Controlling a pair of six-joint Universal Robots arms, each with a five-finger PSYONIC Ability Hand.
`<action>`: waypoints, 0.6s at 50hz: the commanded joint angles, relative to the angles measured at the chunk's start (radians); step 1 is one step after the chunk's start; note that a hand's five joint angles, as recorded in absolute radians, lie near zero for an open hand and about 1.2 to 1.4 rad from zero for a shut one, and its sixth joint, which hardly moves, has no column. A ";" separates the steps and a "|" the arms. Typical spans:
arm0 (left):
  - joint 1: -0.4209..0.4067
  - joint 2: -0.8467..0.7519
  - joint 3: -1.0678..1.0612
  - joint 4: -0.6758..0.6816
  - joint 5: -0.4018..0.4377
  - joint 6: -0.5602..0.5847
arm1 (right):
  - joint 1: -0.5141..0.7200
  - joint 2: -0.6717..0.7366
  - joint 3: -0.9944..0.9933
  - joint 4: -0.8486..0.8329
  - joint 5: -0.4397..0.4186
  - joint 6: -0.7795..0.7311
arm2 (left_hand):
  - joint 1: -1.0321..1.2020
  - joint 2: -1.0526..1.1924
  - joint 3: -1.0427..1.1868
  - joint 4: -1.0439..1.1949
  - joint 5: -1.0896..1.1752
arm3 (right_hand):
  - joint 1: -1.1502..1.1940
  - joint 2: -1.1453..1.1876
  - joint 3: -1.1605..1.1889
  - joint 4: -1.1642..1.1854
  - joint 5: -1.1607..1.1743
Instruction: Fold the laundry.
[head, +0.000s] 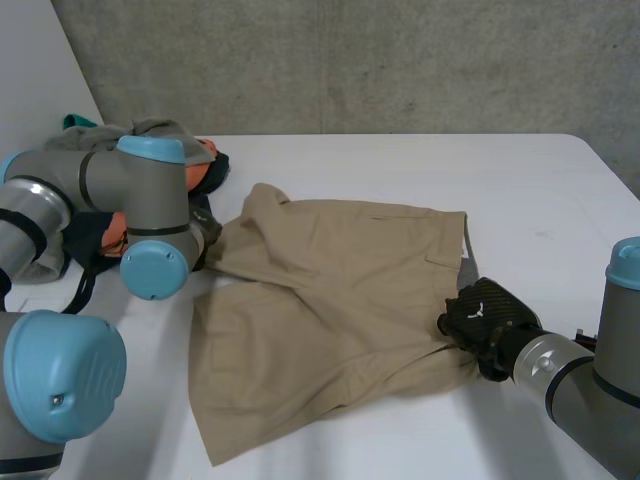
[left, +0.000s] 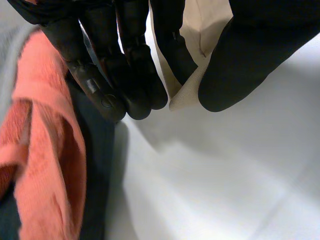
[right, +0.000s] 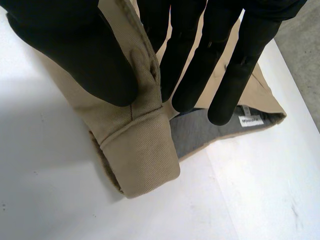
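1. A pair of tan twill shorts is being kept spread, creased, across the middle of the flat white table.
2. The shorts' corner at 10 o'clock is being pinched by the left hand. In the left wrist view, the tan tip is being squeezed between the thumb and the fingertips, just above the tabletop.
3. The shorts' edge at 4 o'clock is being gripped by the right hand. In the right wrist view, a thick folded band of the fabric is being clamped between the thumb and the straight fingers.
4. Beyond those fingers, the grey inner lining and a small white label are being shown.
5. A heap of mixed laundry is being kept at the table's 10 o'clock, behind the left arm. Its orange terry towel is being seen just beside the left hand, over a dark blue garment.
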 joint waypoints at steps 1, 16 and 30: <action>-0.001 -0.007 0.045 -0.063 -0.075 -0.038 | 0.000 -0.010 0.003 0.002 0.001 0.000 | 0.244 0.202 0.210 0.202 0.228 | 0.287 0.206 0.205 0.199 0.189; 0.012 0.255 -0.179 -0.007 0.093 -0.197 | 0.022 -0.027 -0.005 0.009 0.003 0.011 | -0.581 -0.622 -0.614 -0.622 -0.597 | 0.287 0.206 0.205 0.199 0.189; -0.010 0.790 -0.802 -0.027 0.400 -0.488 | 0.134 0.004 -0.195 0.104 0.012 0.178 | -0.678 -0.719 -0.711 -0.719 -0.693 | 0.287 0.206 0.205 0.199 0.189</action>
